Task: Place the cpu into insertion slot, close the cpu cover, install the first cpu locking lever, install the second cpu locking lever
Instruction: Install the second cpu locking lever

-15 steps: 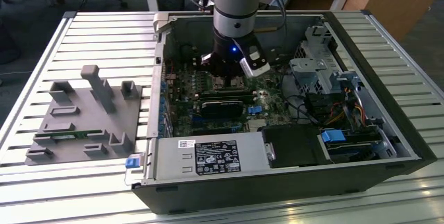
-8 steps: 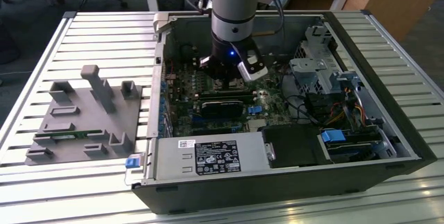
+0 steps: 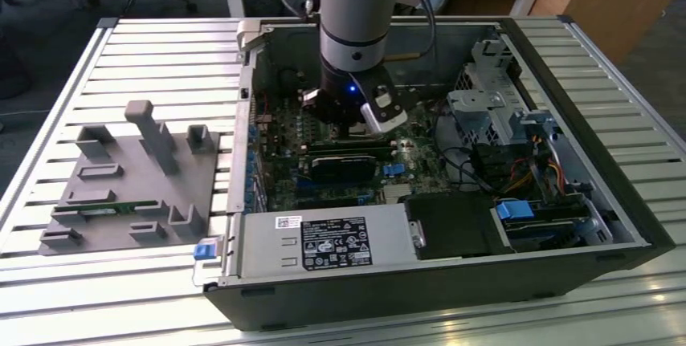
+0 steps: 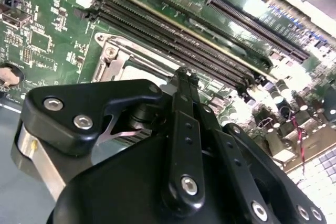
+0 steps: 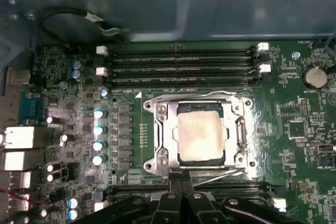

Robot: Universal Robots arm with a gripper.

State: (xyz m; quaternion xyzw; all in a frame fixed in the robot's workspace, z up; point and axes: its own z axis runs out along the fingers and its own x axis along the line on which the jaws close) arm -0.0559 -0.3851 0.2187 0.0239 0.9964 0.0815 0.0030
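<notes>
Dull silver-grey metal catches the light in the first wrist view: the cpu [image 5: 198,136] lies flat and square in the insertion slot [image 5: 181,109], and the cpu cover [image 5: 161,129] – a thin silver frame – is already down around it, its opening showing the chip's top; so, as I judge it, placing and closing are done and the work has come to the locking levers. A thin wire lever [image 5: 220,177] runs along the socket's near edge, on the gripper's side, and seems to stand slightly off the frame, though I cannot tell whether it is hooked. The gripper [image 5: 181,182] hangs just at that edge, low over the green motherboard [image 5: 79,72]; its black fingertips are pressed together, with nothing I can make out between them. This step calls for a steady sideways-and-down push on the wire, clear of the long memory slots [image 5: 178,66] beyond the socket.
</notes>
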